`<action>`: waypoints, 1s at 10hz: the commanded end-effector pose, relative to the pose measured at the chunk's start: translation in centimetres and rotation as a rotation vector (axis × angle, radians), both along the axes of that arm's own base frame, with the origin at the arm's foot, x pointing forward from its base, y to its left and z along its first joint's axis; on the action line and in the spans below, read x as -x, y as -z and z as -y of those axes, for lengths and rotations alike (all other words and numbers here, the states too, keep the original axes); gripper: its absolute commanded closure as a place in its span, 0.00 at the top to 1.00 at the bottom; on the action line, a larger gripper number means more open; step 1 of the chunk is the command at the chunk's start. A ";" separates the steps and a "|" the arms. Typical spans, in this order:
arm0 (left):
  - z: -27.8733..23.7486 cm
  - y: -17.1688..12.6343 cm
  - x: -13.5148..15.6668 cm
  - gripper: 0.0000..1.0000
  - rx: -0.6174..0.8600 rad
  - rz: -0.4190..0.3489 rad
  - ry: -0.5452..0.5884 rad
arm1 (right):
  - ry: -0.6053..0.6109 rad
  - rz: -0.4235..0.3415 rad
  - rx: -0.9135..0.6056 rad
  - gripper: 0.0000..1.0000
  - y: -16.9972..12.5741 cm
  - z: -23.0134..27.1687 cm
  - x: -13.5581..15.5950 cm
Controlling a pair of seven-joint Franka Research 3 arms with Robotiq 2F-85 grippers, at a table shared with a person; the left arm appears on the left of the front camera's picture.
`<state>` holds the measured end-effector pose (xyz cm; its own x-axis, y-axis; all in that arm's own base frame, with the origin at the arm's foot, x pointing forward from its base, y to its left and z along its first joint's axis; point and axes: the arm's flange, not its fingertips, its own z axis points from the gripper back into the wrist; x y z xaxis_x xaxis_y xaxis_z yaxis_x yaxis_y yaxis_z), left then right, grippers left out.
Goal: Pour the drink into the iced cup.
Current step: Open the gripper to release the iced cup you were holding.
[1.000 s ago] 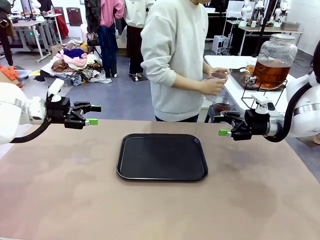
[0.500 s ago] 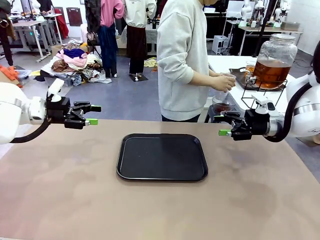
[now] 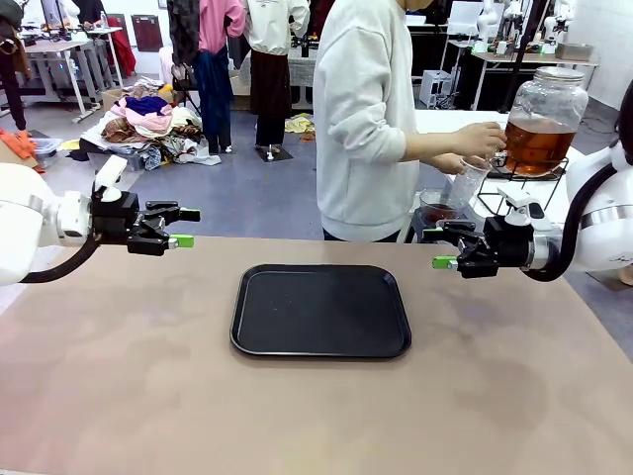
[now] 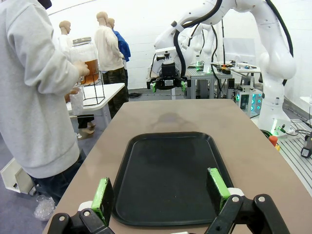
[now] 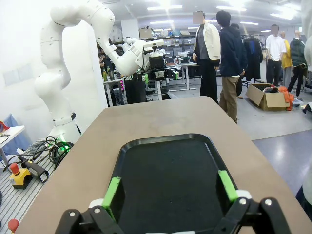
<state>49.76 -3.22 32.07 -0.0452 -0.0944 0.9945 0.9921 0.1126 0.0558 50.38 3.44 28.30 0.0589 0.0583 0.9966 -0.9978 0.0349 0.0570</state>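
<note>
We note the left gripper (image 3: 184, 227) hovering above the left part of the desk (image 3: 119, 376), its green-padded fingers spread apart with nothing between them; in its own wrist view the left gripper (image 4: 161, 190) frames the black tray (image 4: 170, 175) below. The right gripper (image 3: 437, 248) hangs over the right part of the desk, likewise spread wide and holding nothing, and its wrist view shows the same gap between the pads, right gripper (image 5: 170, 192). The tray (image 3: 320, 310) lies flat mid-desk, between the two grippers and touching neither. Beyond the far edge we see a person (image 3: 364, 119) in a pale sweatshirt, turned toward a white side table (image 3: 445, 124) at the right. On that table a big glass jar (image 3: 542, 119) with a metal lid sits on a black wire stand (image 3: 519, 188); the drink (image 3: 536, 143), amber-brown, fills its lower part. One hand (image 3: 482, 139) reaches to the jar's spigot area; the other holds a clear cup (image 3: 465, 183), tilted, just below it. We cannot tell what the cup contains.
</note>
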 end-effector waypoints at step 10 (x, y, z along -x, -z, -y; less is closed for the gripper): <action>0.1 -0.2 0.0 1.00 0.007 0.003 -0.007 | 0.004 0.003 0.005 1.00 -0.2 -0.2 -0.2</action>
<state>49.76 -3.22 32.07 -0.0452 -0.0944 0.9945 0.9921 0.1126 0.0558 50.38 3.44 28.30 0.0589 0.0583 0.9966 -0.9978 0.0349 0.0569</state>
